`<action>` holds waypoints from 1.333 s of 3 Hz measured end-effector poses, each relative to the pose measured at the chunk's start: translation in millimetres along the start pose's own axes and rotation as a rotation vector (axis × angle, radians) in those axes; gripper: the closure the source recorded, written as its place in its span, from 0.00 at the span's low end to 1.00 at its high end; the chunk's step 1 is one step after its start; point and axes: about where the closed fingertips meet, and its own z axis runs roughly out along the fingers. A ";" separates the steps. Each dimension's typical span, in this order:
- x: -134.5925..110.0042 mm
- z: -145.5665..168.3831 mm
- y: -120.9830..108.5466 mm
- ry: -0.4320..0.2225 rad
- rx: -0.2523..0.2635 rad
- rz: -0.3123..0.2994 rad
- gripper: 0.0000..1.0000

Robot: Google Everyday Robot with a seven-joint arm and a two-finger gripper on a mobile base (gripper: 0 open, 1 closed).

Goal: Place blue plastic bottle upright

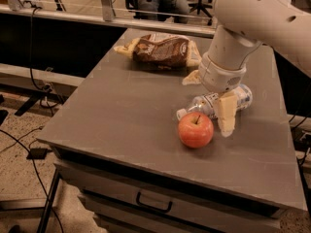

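Camera view is looking down at a grey table with the robot's white arm reaching in from the upper right. The claw is hanging low over the right half of the table, directly above the bottle. Its two fingers are standing wide apart, one coming down on the near side of the bottle and the other pointing out behind it, so the claw is straddling the bottle's middle without squeezing it. Whether the near finger is touching the plastic is not clear.

The bottle is lying on its side on the table, its white cap pointing left toward the table's middle and its base pointing right. A red apple is sitting just in front of the bottle's neck, close beside the cap and near the front finger. A brown bag is lying well apart at the far edge of the table. Below the near edge, a drawer with a dark handle is facing the camera.
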 end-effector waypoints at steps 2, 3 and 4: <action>-0.2 1.8 -1.1 0.004 0.005 0.001 0.37; -0.7 2.4 -1.8 0.004 0.007 0.000 0.59; -7.6 -6.0 -6.1 0.016 -0.019 -0.018 0.83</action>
